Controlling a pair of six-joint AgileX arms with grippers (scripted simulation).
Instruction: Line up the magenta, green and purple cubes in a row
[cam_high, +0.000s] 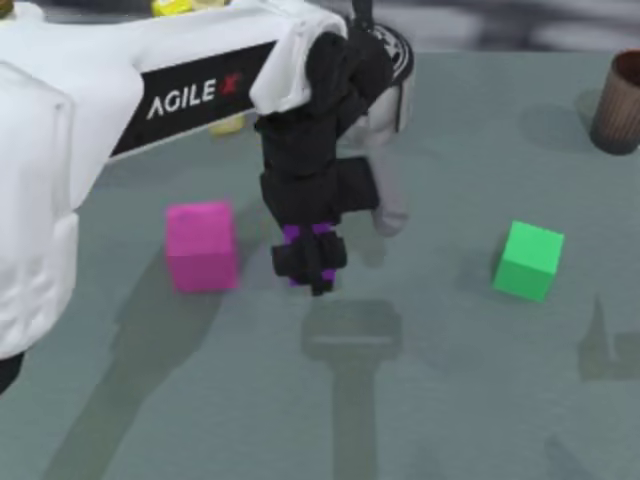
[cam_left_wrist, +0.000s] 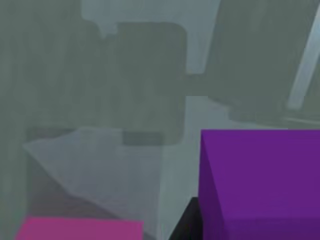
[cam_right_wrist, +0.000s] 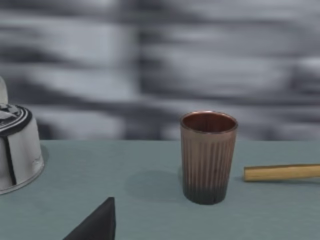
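Observation:
My left gripper (cam_high: 310, 258) is shut on the purple cube (cam_high: 291, 234), which shows only as slivers between the black fingers. In the left wrist view the purple cube (cam_left_wrist: 260, 180) fills the lower right beside a dark finger (cam_left_wrist: 187, 225). Its shadow falls apart from it on the table, so it hangs a little above the surface. The magenta cube (cam_high: 202, 245) (cam_left_wrist: 80, 229) rests on the table just left of it. The green cube (cam_high: 528, 260) sits alone to the right. My right gripper (cam_right_wrist: 97, 225) shows only as a dark tip in its wrist view and is outside the top view.
A ribbed brown cup (cam_high: 618, 100) (cam_right_wrist: 208, 155) stands at the back right. A white and black rounded object (cam_high: 392, 100) (cam_right_wrist: 17, 150) stands behind the left gripper. A yellow item (cam_high: 228, 125) lies under the left arm. A wooden stick (cam_right_wrist: 282, 172) lies beyond the cup.

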